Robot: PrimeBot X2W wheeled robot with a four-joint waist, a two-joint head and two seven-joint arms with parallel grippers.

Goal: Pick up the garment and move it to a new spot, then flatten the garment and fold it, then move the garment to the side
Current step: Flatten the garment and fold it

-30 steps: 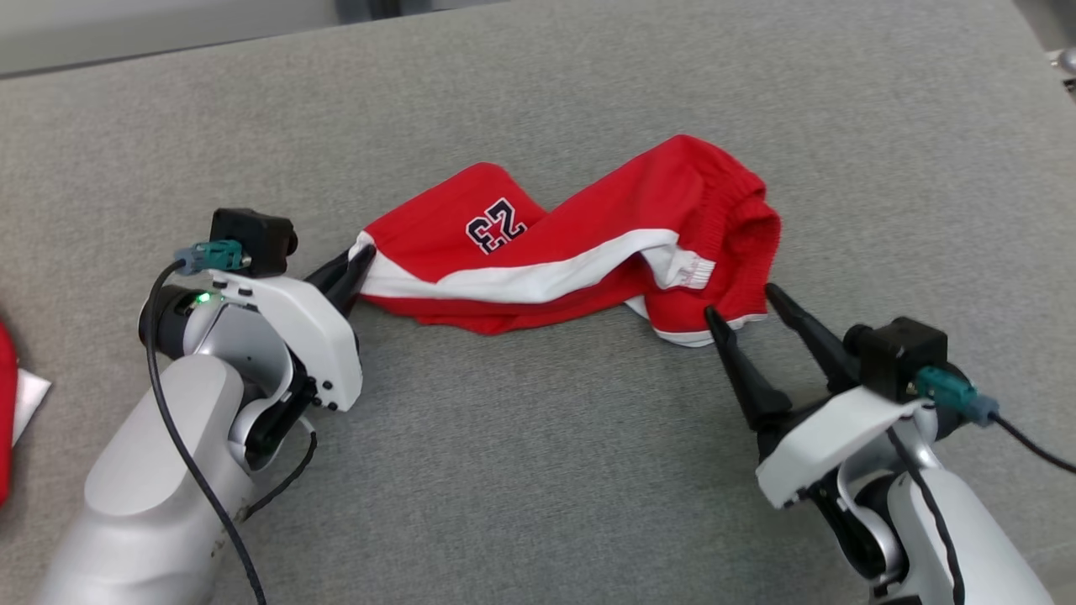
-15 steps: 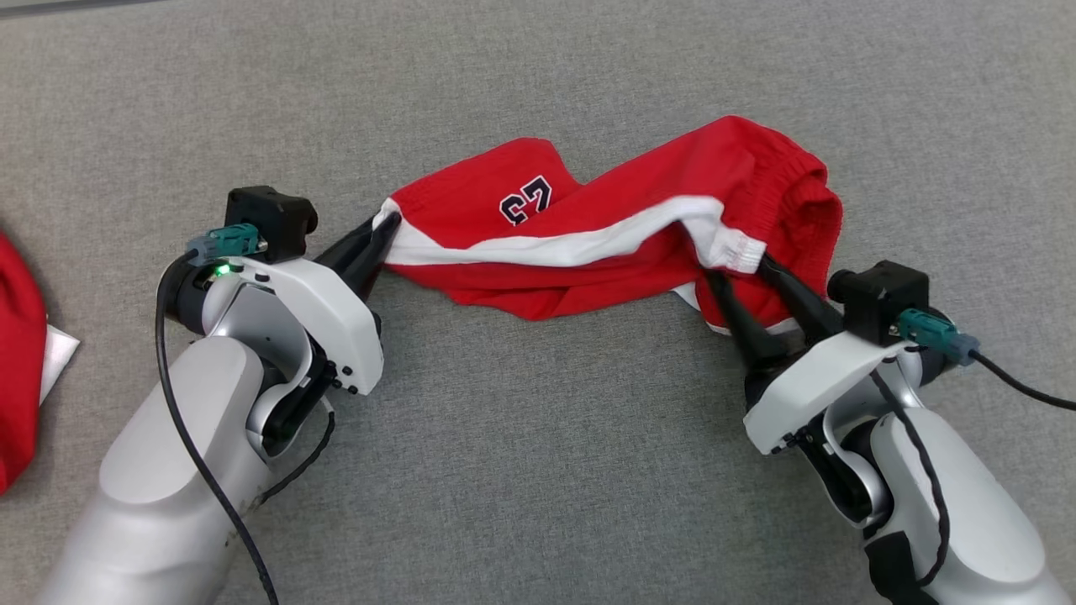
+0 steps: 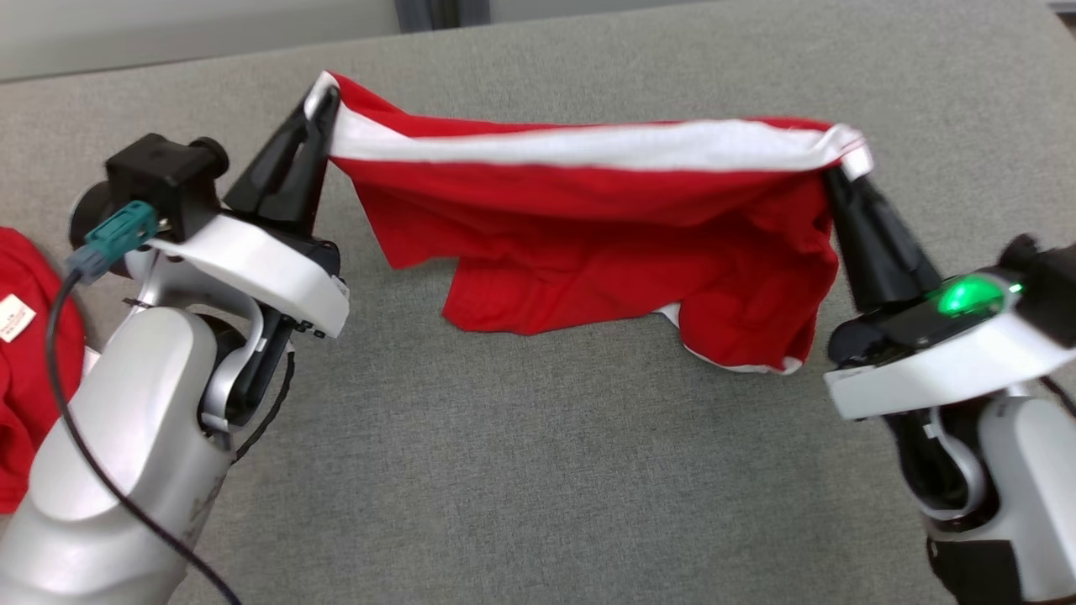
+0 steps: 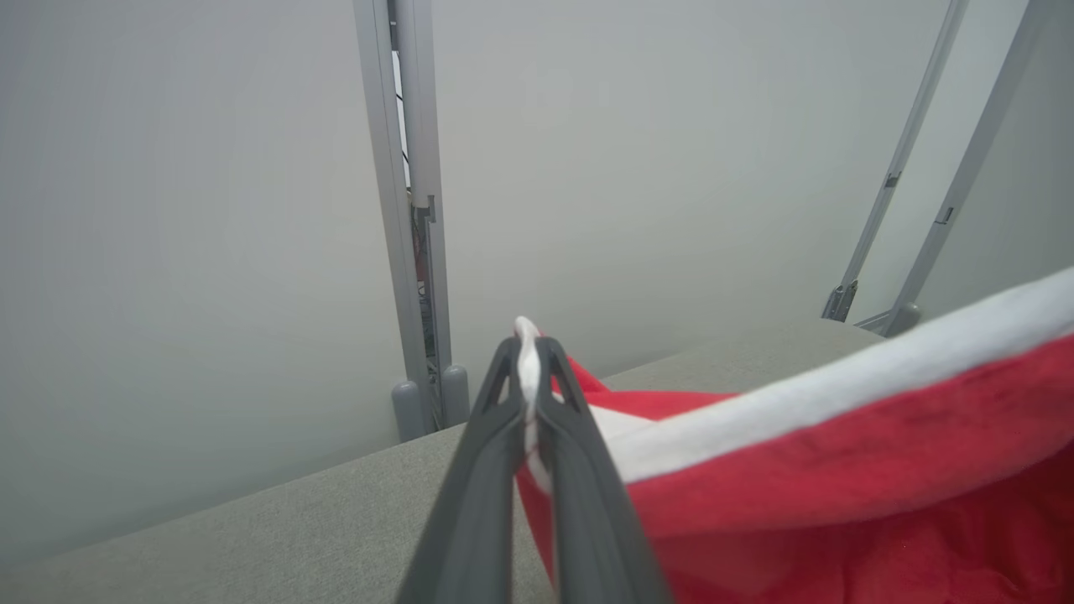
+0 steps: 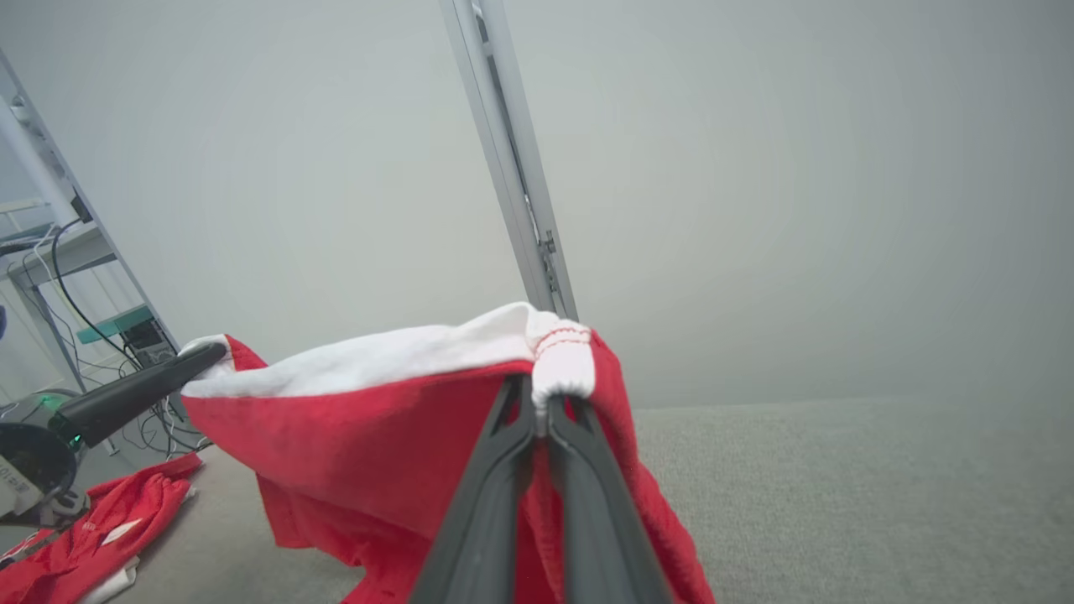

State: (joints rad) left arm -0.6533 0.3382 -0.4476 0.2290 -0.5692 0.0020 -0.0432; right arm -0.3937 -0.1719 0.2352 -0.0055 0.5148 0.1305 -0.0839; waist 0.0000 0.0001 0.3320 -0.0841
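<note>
Currently left end effector (image 3: pixel 322 105) and right end effector (image 3: pixel 836 168) each clamp the white-striped edge of the red shorts (image 3: pixel 588 218), stretched above the counter (image 3: pixel 521 470); tips buried in cloth, hem contact with counter unclear.

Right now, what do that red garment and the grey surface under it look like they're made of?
Red garment: soft matte knit cloth, maybe cotton or polyester; it sags and creases between the fingers, with a white stripe along the top. Grey surface: matte woven or felt-like covering, judging by its fine speckled grain.
</note>
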